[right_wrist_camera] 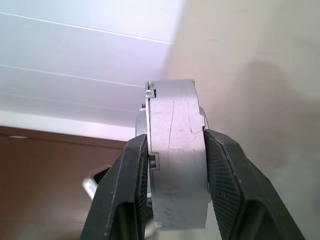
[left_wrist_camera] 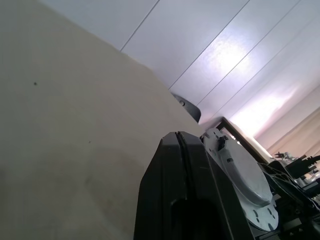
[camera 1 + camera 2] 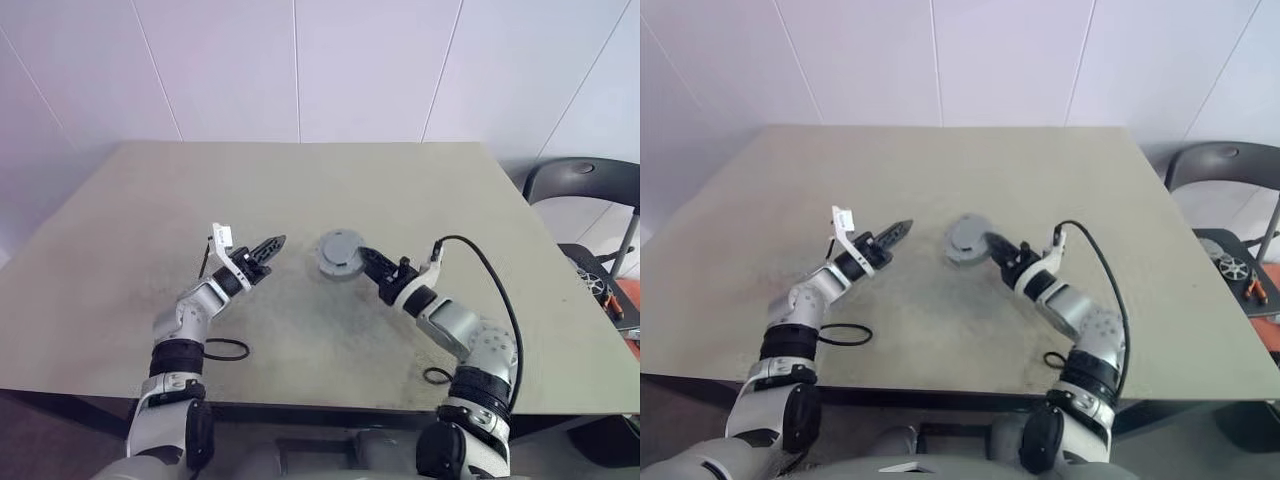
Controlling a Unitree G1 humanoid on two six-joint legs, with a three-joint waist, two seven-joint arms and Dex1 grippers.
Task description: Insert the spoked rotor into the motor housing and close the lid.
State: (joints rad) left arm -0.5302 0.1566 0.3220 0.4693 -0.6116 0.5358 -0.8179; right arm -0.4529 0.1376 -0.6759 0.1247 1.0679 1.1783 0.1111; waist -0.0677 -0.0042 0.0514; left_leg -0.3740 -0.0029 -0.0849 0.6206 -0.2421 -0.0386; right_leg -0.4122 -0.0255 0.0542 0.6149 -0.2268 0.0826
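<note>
My right gripper [image 3: 362, 255] is shut on the motor housing [image 3: 340, 255], a thick round silver piece held tilted just over the middle of the table [image 3: 300, 180]. Its two black fingers clamp the housing [image 1: 175, 150] across its thickness. A thinner grey plate lies flat against one face and looks like the lid [image 2: 240, 170]. The spoked rotor is hidden. My left gripper [image 3: 278, 242] is shut and empty, a short way to the left of the housing, pointing toward it.
A black cable loop [image 3: 225, 349] lies near the table's front left edge and a small dark ring [image 3: 435, 376] near the front right. A black chair [image 3: 585, 190] stands past the right edge, with loose parts [image 3: 600, 280] beside it.
</note>
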